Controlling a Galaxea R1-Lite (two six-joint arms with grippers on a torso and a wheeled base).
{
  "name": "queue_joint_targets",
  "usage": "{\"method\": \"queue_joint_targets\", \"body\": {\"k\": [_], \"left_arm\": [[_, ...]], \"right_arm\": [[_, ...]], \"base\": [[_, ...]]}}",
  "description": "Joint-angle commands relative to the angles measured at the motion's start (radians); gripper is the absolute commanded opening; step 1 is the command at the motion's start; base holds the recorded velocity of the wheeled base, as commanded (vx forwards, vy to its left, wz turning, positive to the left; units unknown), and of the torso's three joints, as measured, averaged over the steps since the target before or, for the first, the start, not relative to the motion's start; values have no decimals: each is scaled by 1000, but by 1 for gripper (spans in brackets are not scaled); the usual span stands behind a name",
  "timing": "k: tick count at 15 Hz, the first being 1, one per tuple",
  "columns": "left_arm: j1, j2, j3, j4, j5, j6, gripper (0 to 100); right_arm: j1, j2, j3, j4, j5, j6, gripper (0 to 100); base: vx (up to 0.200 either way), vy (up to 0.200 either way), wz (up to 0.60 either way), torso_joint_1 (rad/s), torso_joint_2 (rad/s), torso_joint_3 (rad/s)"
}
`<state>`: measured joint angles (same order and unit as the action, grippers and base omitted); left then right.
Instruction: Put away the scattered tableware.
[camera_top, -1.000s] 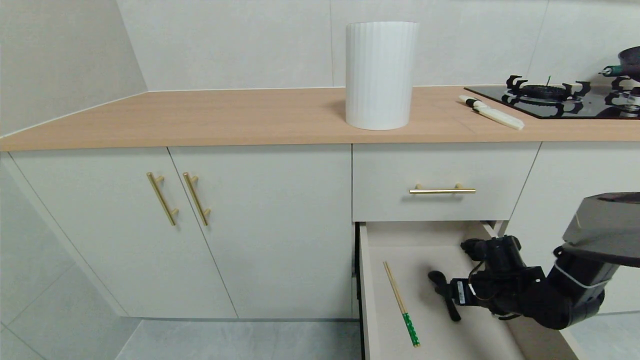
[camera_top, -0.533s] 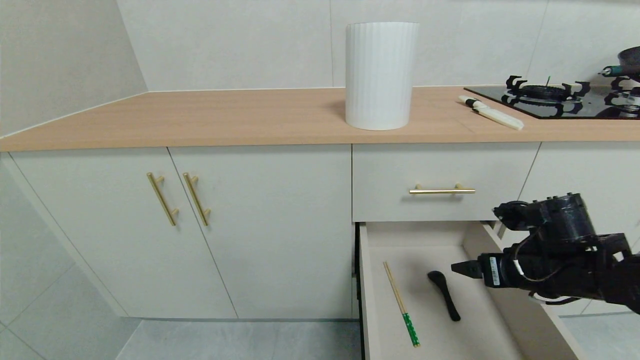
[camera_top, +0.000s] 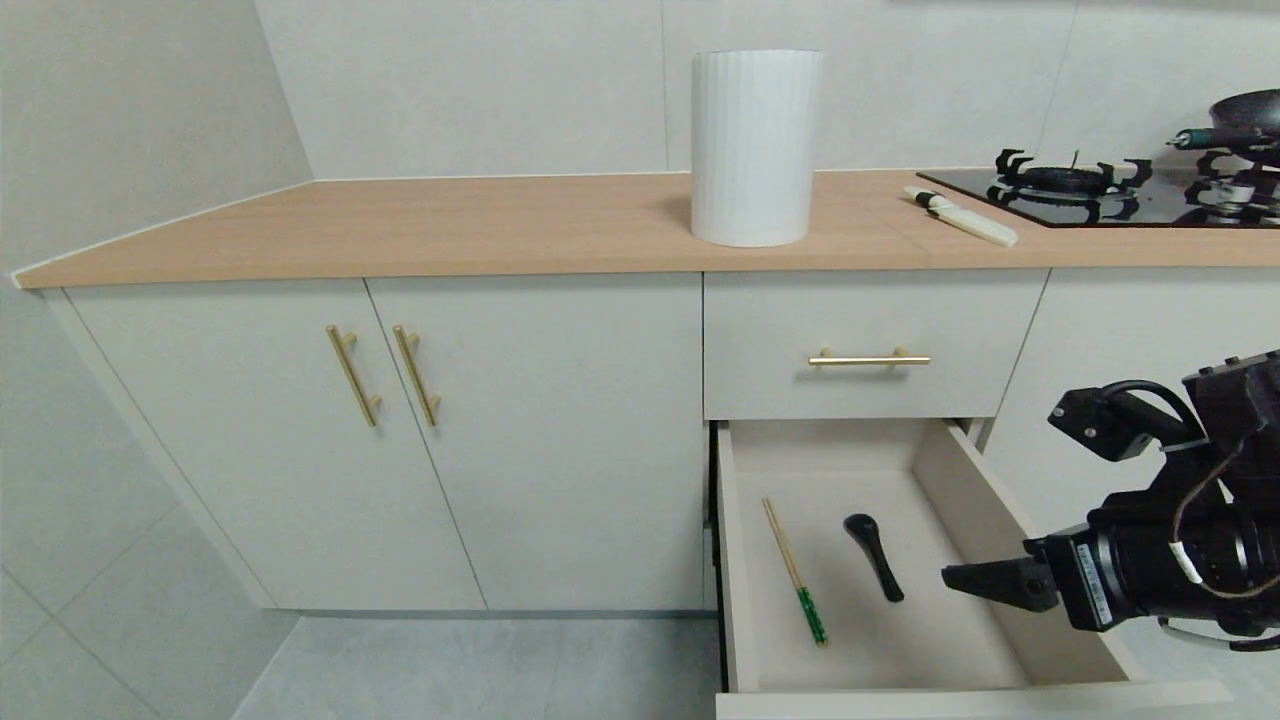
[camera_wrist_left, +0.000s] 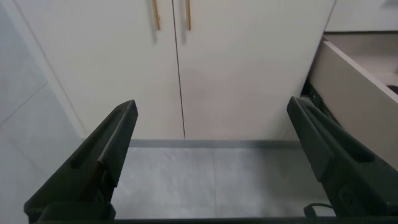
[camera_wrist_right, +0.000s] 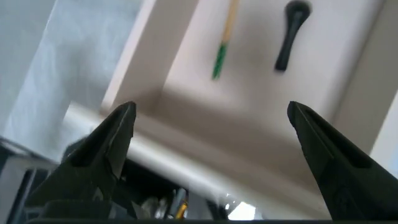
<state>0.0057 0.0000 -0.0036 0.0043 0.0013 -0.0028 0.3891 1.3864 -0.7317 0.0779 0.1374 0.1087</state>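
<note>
**Status.** The right claw (camera_top: 990, 582) is spread wide and holds nothing. It sits low, close to the right wall of the open drawer (camera_top: 728, 560), with its tips pointing in over the drawer. The left claw (camera_wrist_left: 211, 104) is also spread wide and empty. It faces the cabinet doors (camera_wrist_left: 236, 56), just beside the drawer's outer wall.

**Task items.** The spoon (camera_top: 873, 555) lies flat on the drawer floor, a little way off the right claw's tips. The chopsticks (camera_top: 795, 585) lie beyond the spoon, on the side away from that claw, apart from the spoon and near the far wall. A knife (camera_top: 960, 216) lies on the tabletop (camera_top: 450, 225), well above and behind the right claw.

**Judged step.** Two items appear stored. What probably remains is fetching the knife or closing the drawer.

**Hazards.**
- Wall strike: the right claw is close to the drawer wall, so a sideways or downward move with the jaws this wide may catch the wall and jolt the drawer.
- Skewed closing: a push near one end of the front panel may twist the drawer on its runners and jam it.
- Shifting contents: a fast push may slide the spoon and chopsticks together or against the back wall.
- Early closing: shutting the drawer first would leave the knife out.
- Knife pickup: it lies flat, so a shallow grip may slip.
</note>
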Motion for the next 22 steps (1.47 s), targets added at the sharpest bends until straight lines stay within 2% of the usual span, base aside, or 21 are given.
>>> {"method": "queue_joint_targets", "body": {"k": [1, 3, 6, 9, 17, 22], "left_arm": [[0, 2, 1, -1, 0, 0, 100], [0, 2, 1, -1, 0, 0, 100], [0, 2, 1, -1, 0, 0, 100], [0, 2, 1, -1, 0, 1, 100], [0, 2, 1, -1, 0, 1, 100], [0, 2, 1, -1, 0, 1, 100]], "right_arm": [[17, -18, 3, 31, 2, -18, 100], [43, -17, 5, 105, 2, -64, 100], [70, 6, 21, 215, 2, -170, 100], [80, 74, 40, 243, -4, -216, 100], [105, 264, 32, 235, -22, -202, 100], [105, 359, -32, 229, -79, -49, 100]], "base": [[-200, 0, 0, 7, 7, 7], [-200, 0, 0, -2, 2, -2], [0, 0, 0, 0, 0, 0], [0, 0, 0, 0, 0, 0], [0, 0, 0, 0, 0, 0], [0, 0, 0, 0, 0, 0]]}}
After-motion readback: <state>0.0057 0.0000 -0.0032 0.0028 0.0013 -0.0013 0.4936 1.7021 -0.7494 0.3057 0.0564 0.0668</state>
